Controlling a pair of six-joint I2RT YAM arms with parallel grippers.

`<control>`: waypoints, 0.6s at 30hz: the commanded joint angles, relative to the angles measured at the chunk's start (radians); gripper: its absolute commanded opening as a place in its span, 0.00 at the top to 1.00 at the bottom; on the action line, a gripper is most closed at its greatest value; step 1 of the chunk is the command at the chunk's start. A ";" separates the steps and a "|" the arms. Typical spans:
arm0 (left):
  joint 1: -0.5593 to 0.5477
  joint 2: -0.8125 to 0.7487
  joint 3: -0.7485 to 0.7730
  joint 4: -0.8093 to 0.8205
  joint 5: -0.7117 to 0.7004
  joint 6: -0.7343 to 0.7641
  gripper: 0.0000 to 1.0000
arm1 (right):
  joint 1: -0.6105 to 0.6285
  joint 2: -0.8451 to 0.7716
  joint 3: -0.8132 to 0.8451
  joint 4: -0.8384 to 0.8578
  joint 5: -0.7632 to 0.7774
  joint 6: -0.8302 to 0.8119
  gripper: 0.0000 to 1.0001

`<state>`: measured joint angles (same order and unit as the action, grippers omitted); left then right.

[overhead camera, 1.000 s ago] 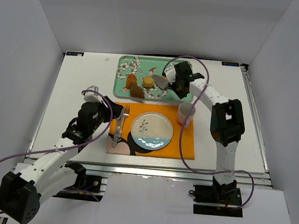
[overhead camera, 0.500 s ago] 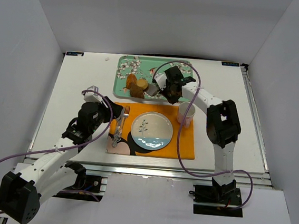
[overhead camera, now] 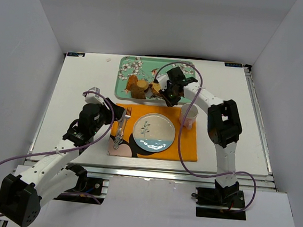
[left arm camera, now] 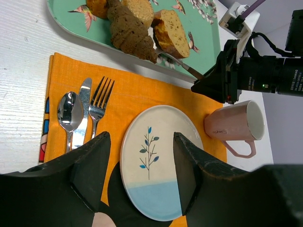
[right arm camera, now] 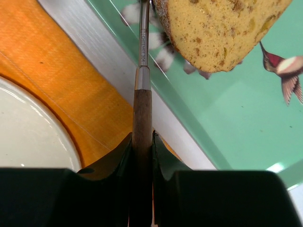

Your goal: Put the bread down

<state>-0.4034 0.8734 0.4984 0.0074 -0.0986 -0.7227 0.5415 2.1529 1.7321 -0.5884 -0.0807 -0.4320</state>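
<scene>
Top view, right gripper: my right gripper (overhead camera: 169, 92) has slid left along the near side of the tray (overhead camera: 124, 68) over the last second.
Top view, bread: the bread (overhead camera: 142, 83) has been nudged left on the tray and now sits just beside the dark chunk (overhead camera: 138, 93). A wedge slice (overhead camera: 156, 87) lies between it and the gripper.
Top view, plate: the plate (overhead camera: 154, 132) is still bare, and the left gripper (overhead camera: 115, 112) has not moved.
Left wrist, left gripper: its jaws are spread wide and hold nothing, hanging by the cutlery, left of the plate (left arm camera: 156, 123).
Left wrist, bread: the bread (left arm camera: 140, 7) is at the top edge, partly cut off, against the dark chunk. The server (left arm camera: 184, 67) runs beside the wedge slice (left arm camera: 170, 30), not under the bread.
Right wrist, grip: the fingers are clamped tight on the server's wooden handle (right arm camera: 142, 113). The wedge slice (right arm camera: 218, 28) lies beside the server's shaft, and the bread is out of view.
Meaning: I judge that I pushed the bread rather than scooped it, so it needs a fresh approach.
</scene>
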 commanded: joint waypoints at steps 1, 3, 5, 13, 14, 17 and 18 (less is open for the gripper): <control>-0.005 -0.017 0.022 -0.001 -0.019 0.003 0.35 | -0.002 0.012 0.047 -0.010 -0.073 0.044 1.00; -0.005 -0.020 0.025 -0.001 -0.021 0.003 0.35 | -0.011 0.016 0.055 -0.007 -0.088 0.073 1.00; -0.005 -0.022 0.025 -0.029 -0.023 0.005 0.35 | -0.023 0.012 0.055 -0.001 -0.088 0.094 1.00; -0.005 -0.024 0.029 -0.029 -0.024 -0.001 0.35 | -0.069 -0.036 0.011 0.073 -0.171 0.125 1.00; -0.005 -0.019 0.031 -0.027 -0.021 -0.001 0.35 | -0.075 -0.050 0.000 0.082 -0.175 0.127 1.00; -0.005 -0.010 0.038 -0.026 -0.021 -0.001 0.35 | -0.078 -0.076 -0.032 0.120 -0.201 0.131 1.00; -0.005 -0.005 0.040 -0.024 -0.020 0.000 0.35 | -0.080 -0.079 -0.037 0.128 -0.205 0.131 1.00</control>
<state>-0.4034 0.8700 0.4992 -0.0170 -0.1104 -0.7231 0.4656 2.1544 1.7084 -0.5350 -0.2325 -0.3191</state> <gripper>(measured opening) 0.650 0.223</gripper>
